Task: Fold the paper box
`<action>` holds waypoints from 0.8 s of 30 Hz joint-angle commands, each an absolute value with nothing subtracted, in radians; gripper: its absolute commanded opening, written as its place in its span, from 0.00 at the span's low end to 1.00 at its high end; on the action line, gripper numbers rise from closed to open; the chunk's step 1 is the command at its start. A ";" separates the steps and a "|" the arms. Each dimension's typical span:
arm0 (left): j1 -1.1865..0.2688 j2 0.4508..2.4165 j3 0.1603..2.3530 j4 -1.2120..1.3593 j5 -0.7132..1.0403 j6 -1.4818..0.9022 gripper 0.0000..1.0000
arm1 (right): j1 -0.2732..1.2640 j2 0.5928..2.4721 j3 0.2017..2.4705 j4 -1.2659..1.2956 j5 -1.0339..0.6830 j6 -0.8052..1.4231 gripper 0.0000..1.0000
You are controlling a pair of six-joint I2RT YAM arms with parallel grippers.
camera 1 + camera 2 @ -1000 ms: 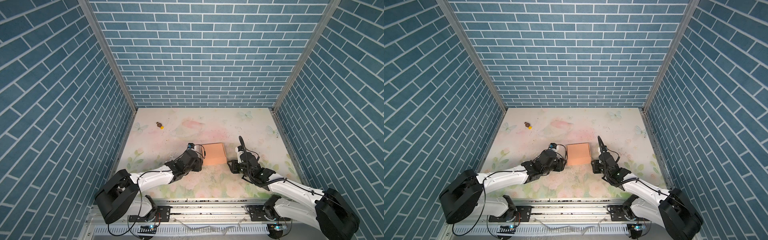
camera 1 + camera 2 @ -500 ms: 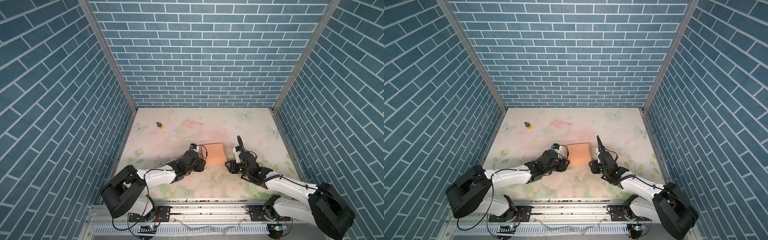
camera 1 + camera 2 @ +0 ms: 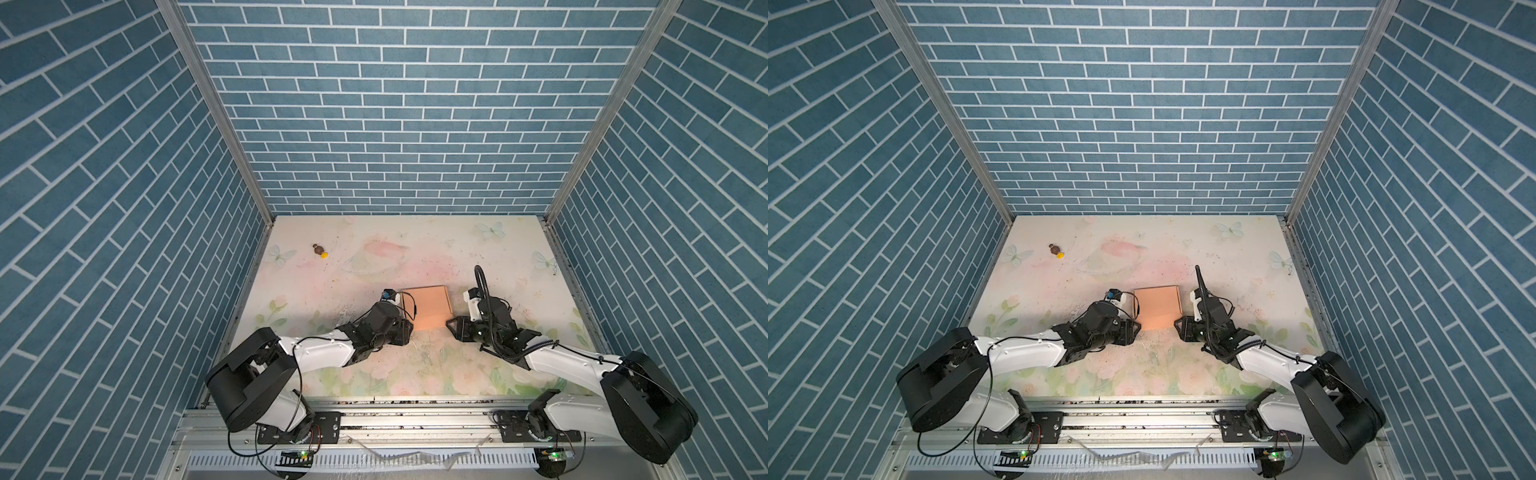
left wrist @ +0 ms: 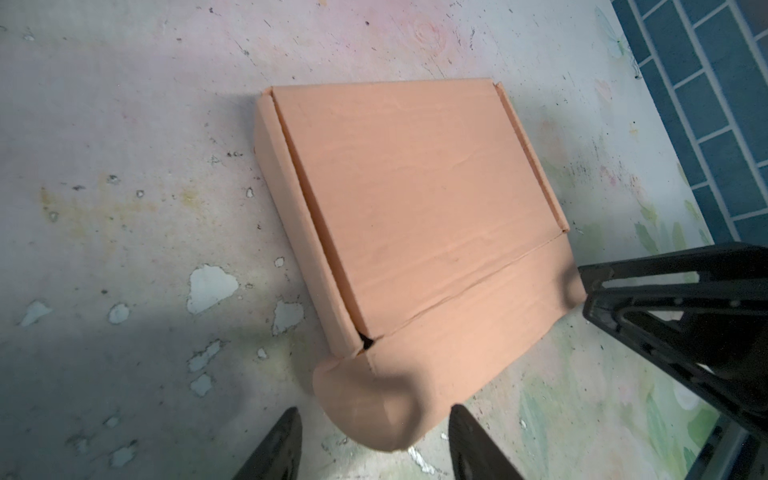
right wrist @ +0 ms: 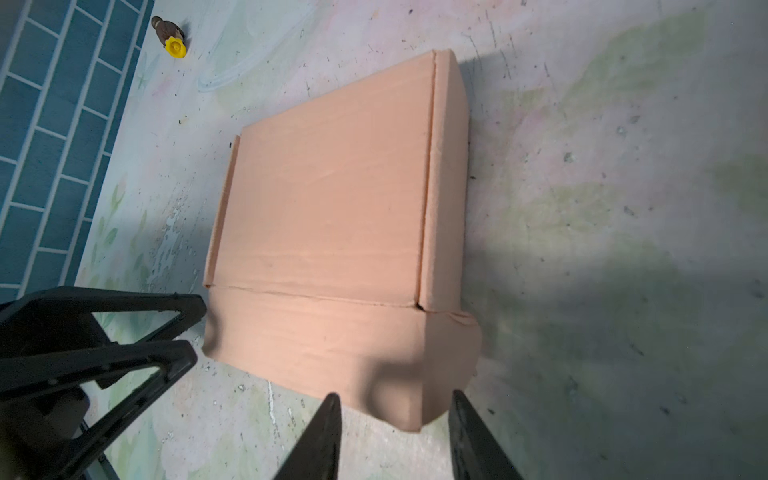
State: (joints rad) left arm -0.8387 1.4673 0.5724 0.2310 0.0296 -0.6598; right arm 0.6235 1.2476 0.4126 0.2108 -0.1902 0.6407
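Note:
The paper box (image 3: pixel 426 305) (image 3: pixel 1158 306) is a closed, shallow peach-orange carton lying flat near the middle of the flowered table (image 3: pixel 374 257). My left gripper (image 3: pixel 410 330) (image 3: pixel 1136 328) sits at its near left corner. In the left wrist view that gripper (image 4: pixel 374 407) is open, and the box (image 4: pixel 415 199) has its rounded corner flap between the fingers without touching them. My right gripper (image 3: pixel 451 324) (image 3: pixel 1177 324) is at the near right corner. In the right wrist view it (image 5: pixel 395 394) is open astride that corner of the box (image 5: pixel 332 208), with gaps on both sides.
A tiny brown-and-yellow object (image 3: pixel 320 250) (image 3: pixel 1055 251) (image 5: pixel 170 37) lies at the far left of the table. Blue brick walls (image 3: pixel 395 124) close in three sides. A metal rail (image 3: pixel 395 411) runs along the front edge.
My right gripper has slid a little left toward the box corner and its jaws have widened slightly. The left arm's elbow has shifted. The box has not moved.

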 commanded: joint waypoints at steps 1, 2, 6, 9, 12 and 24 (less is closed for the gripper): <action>-0.848 1.486 0.600 0.239 0.029 -0.663 0.59 | 0.616 1.248 0.445 0.212 -0.204 0.602 0.44; -0.850 1.488 0.602 0.236 0.029 -0.665 0.58 | 0.617 1.249 0.449 0.209 -0.203 0.599 0.44; -0.850 1.492 0.608 0.226 0.026 -0.669 0.58 | 0.616 1.260 0.460 0.205 -0.202 0.584 0.44; -0.851 1.492 0.608 0.224 0.023 -0.670 0.58 | 0.612 1.276 0.473 0.191 -0.185 0.561 0.44; -0.851 1.496 0.610 0.224 0.025 -0.673 0.58 | 0.608 1.307 0.487 0.188 -0.187 0.542 0.44; -0.862 1.540 0.630 0.230 0.022 -0.673 0.58 | 0.606 1.364 0.500 0.222 -0.205 0.509 0.44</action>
State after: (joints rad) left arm -0.8528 1.5185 0.6044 0.2306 0.0273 -0.6731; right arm 0.6094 1.3579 0.4778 0.2050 -0.1925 0.5411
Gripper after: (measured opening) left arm 0.584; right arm 0.442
